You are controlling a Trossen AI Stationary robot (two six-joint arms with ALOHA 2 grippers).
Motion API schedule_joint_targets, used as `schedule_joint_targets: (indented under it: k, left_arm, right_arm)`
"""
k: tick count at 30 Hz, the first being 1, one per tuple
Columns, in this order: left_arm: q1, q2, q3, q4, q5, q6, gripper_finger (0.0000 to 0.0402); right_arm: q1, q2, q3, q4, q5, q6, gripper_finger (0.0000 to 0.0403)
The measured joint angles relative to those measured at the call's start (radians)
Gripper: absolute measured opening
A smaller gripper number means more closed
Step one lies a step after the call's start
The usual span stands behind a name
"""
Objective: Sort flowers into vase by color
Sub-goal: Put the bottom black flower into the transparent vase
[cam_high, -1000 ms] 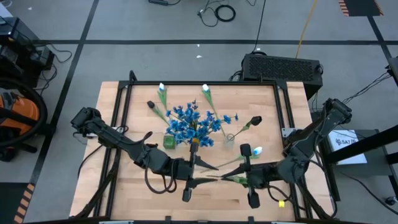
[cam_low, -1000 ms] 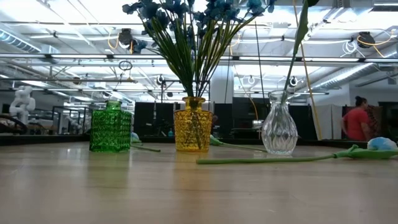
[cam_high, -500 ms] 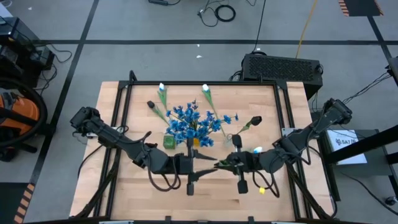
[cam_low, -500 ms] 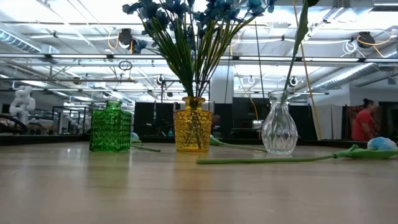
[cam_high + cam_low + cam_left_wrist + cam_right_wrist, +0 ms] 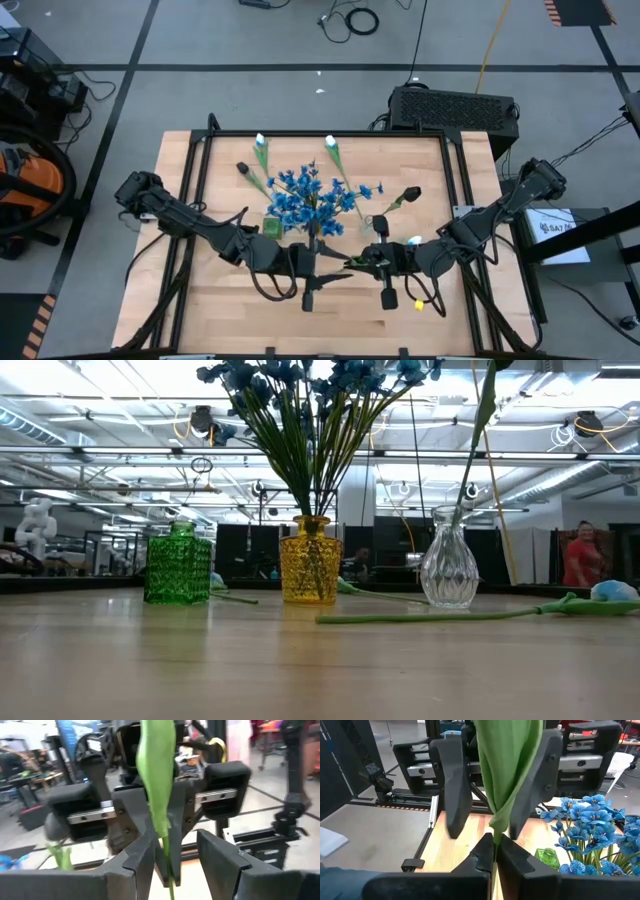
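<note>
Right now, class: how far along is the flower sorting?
Done: blue flowers stand in the yellow vase, one stem in the clear vase. In hand: the right gripper pinches a green stem, the left gripper open around it. Left: flowers lying on the table; the green vase looks empty.

Both arms are matte black and jointed, with loose black cables looping beside them. The left gripper (image 5: 172, 857) has broad, angular dark fingers (image 5: 135, 862). The right gripper (image 5: 495, 855) has tapered black fingers (image 5: 482, 852). Each body carries silver rails with small screws; a yellow tag sits at 5 o'clock of the right wrist.
</note>
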Motion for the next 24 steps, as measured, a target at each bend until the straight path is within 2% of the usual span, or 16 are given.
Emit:
schedule_joint_targets:
  k: [10, 14, 21, 24]
  left_arm:
    - [0.036, 0.017, 0.0, 0.029, 0.026, 0.0, 0.0141]
    - [0.036, 0.017, 0.0, 0.036, 0.031, 0.002, 0.0104]
    - [0.036, 0.018, 0.0, 0.038, 0.047, 0.028, 0.0015]
    - [0.036, 0.018, 0.0, 0.036, 0.047, 0.031, 0.0012]
  right_arm:
    - [-0.002, 0.0, 0.0, -0.028, 0.004, 0.0, 0.0008]
    - [-0.002, 0.0, 0.0, -0.027, 0.003, 0.0, 0.0008]
    - [-0.001, 0.0, 0.0, -0.029, 0.0, 0.0, 0.0009]
    - [0.002, 0.0, 0.0, -0.036, 0.0, 0.003, 0.002]
